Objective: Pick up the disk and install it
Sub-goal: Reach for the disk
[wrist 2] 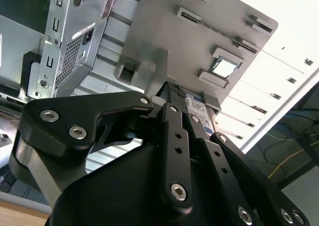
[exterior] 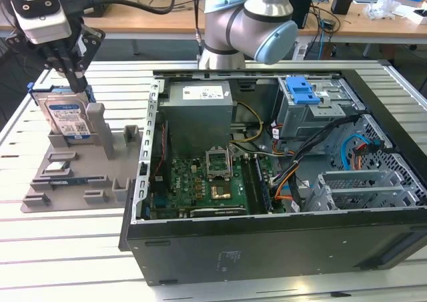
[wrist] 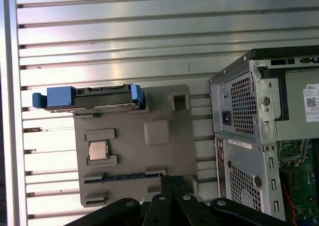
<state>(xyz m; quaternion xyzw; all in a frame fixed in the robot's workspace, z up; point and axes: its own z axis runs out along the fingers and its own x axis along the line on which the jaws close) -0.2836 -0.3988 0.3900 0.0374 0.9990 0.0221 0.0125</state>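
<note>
The disk (exterior: 67, 115) stands on edge at the back of a grey holder tray (exterior: 73, 185) at the exterior view's left, label facing the camera, blue rails on its sides. My gripper (exterior: 79, 82) hangs just above the disk's top edge, fingers together and holding nothing. In the first wrist view the disk (wrist: 89, 97) shows edge-on at the tray's (wrist: 164, 156) far side, beyond the gripper (wrist: 172, 182). The second wrist view has the gripper (wrist 2: 172, 91) with the disk's label (wrist 2: 202, 108) just past it.
An open computer case (exterior: 267, 249) lies at the exterior view's right, with a motherboard, a grey power supply box (exterior: 200, 109) and a drive cage with a blue latch (exterior: 300, 89). A small chip (wrist: 98, 150) sits in the tray. The arm's base (exterior: 247, 29) stands behind the case.
</note>
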